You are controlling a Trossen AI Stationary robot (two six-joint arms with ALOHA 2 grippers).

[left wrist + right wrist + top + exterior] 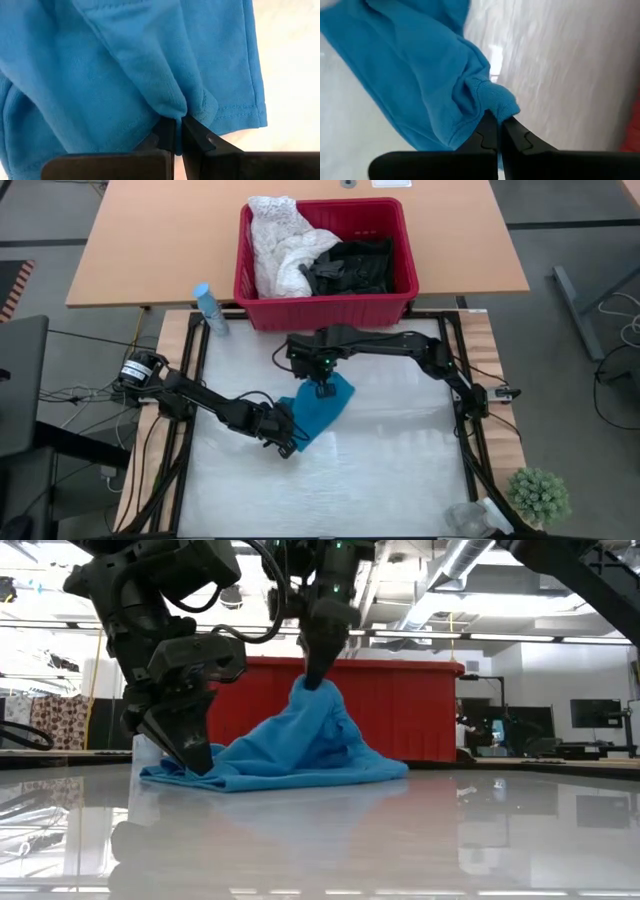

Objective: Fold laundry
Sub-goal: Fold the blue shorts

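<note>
- Currently the teal garment (318, 408) lies mid-worktop (400, 480), one part tented upward.
- Left gripper (178, 120) clamped on its hem; right gripper (495, 117) pinches the raised fold.
- Soft, light, limp fabric: likely sags; best held at stitched edges or corners.

Teal garment (318, 412), red basket (325, 306)

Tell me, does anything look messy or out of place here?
Nothing stands out. The teal garment is bunched only because the left gripper and right gripper pinch it. The other laundry sits heaped in the red basket.
</note>
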